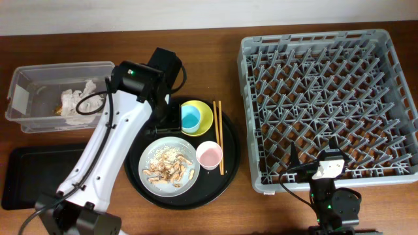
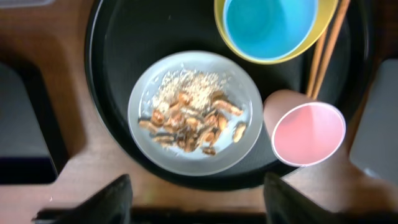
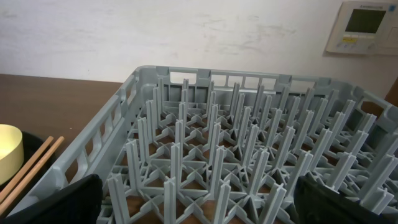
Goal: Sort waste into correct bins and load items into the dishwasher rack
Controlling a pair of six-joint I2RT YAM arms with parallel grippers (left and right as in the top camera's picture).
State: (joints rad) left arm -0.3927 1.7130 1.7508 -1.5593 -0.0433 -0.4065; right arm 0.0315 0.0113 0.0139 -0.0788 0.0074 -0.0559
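Note:
A grey-white plate [image 1: 171, 166] with brownish food scraps [image 2: 193, 118] sits on a round black tray [image 1: 140, 166]. The light blue cup [image 1: 190, 117] sits inside the yellow-green bowl [image 1: 206, 111]. The pink cup [image 1: 209, 155] and the chopsticks [image 1: 218, 137] lie on the same tray. White napkins [image 1: 78, 101] lie in the clear box [image 1: 26, 78]. My left gripper [image 1: 170, 121] is open and empty above the tray, with the plate [image 2: 196, 112] just ahead of its fingers [image 2: 196, 199]. My right gripper [image 1: 315, 160] is open and empty at the front edge of the grey rack [image 1: 333, 104].
The shallow black rectangular tray [image 1: 32, 173] lies at the front left, below the clear box. The rack [image 3: 236, 143] holds nothing. The bowl [image 3: 9, 149] and the chopsticks [image 3: 25, 168] show at the left in the right wrist view.

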